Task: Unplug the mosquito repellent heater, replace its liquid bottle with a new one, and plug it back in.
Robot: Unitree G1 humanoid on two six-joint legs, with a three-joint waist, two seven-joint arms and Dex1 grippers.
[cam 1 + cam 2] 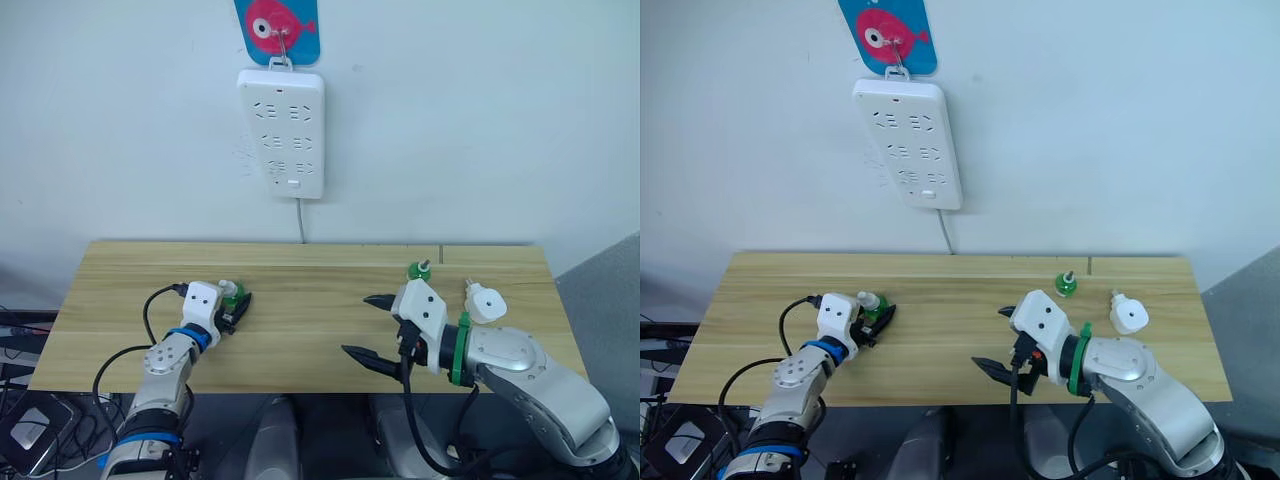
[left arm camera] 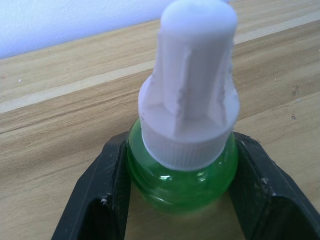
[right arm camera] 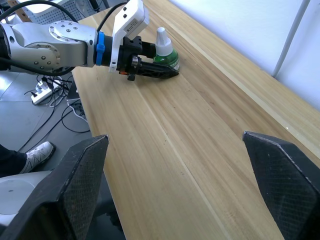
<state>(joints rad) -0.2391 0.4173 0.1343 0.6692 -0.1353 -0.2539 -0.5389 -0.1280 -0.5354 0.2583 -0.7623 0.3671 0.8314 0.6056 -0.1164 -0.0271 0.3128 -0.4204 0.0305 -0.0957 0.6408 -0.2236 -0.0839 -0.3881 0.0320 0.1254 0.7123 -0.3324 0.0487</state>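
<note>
Left wrist view shows the left gripper [image 2: 182, 200] clamped around a green bottle [image 2: 182, 175], smooth and light. The right gripper [image 1: 375, 330] hangs wide open over the surface [image 1: 300, 300]. The heater [image 1: 486, 303] lies rightmost, unplugged; hold its body.

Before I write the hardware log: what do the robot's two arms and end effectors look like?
Both arms are silver-grey metal with white housings at the wrists. The left arm has a blue ring and a looping black cable; the right arm has a green ring and a black cable. Each end effector, left and right, has two black tapered fingers.
</note>
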